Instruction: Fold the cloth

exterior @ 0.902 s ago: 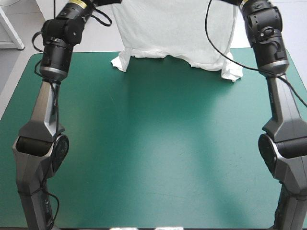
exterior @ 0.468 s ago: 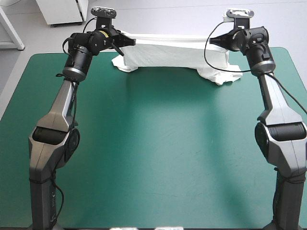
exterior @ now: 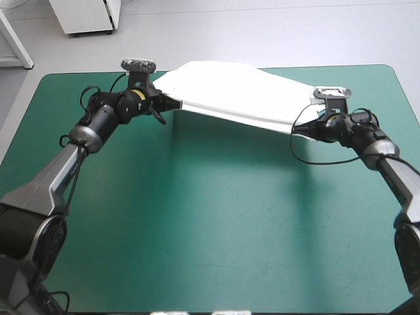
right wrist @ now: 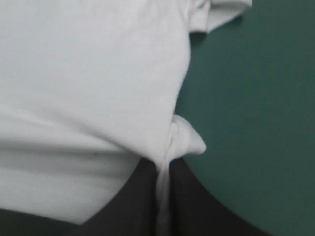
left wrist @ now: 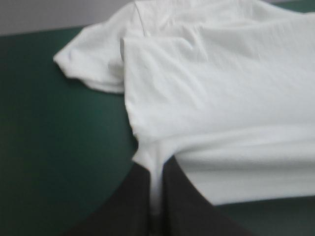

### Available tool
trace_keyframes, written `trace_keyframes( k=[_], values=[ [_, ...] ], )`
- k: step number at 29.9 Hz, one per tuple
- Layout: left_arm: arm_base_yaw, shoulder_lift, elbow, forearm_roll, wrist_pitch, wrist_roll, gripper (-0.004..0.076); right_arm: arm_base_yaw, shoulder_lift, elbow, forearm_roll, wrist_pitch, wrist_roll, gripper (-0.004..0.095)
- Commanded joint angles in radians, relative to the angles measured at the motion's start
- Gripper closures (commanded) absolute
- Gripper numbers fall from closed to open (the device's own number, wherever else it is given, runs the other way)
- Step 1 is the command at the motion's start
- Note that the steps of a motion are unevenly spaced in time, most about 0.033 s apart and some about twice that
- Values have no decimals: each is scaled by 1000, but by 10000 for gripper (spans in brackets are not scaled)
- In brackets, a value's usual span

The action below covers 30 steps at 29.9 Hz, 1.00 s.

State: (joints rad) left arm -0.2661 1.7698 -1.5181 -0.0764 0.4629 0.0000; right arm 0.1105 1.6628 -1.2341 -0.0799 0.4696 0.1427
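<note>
White T-shirt [exterior: 230,92] stretched over far half of table [exterior: 210,230]; left gripper [exterior: 173,104], right gripper [exterior: 298,128] each clamped tight on an edge.

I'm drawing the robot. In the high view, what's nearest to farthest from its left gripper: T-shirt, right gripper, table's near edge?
1. T-shirt, pinched in the left gripper.
2. right gripper, across the T-shirt.
3. table's near edge, by the robot's base.

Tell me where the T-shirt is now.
In the high view the T-shirt stretches across the far half of the table, its near edge pinched by the left hand and right hand.
</note>
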Motion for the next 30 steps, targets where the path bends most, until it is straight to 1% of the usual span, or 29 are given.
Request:
trace_keyframes(
  k=[1,4,7,10,13,17,22,27,29,30],
  values=[
    [-19,-198,205,15,-114,-37,734,-6,-152,115,-34,-51,10,925],
    [-53,-310,400,15,-145,-75,734,1,-237,227,-31,-43,10,925],
    [-81,-412,542,15,-156,-141,734,13,-325,315,-1,-10,10,925],
    [-111,-518,663,14,-146,-181,734,38,-416,405,6,31,10,925],
    [-137,-615,745,14,-100,-220,734,67,-504,484,19,68,25,925],
    [-170,-716,825,14,-12,-245,734,100,-618,570,22,133,63,925],
    [-201,-806,886,8,65,-268,734,112,-739,640,42,207,87,924],
    [-201,-799,904,-3,170,-293,734,112,-773,651,52,262,84,925],
    [-201,-790,904,-19,197,-293,732,112,-771,651,59,284,82,921],
    [-201,-787,904,-36,207,-293,731,112,-763,651,66,300,78,904]
  ],
)
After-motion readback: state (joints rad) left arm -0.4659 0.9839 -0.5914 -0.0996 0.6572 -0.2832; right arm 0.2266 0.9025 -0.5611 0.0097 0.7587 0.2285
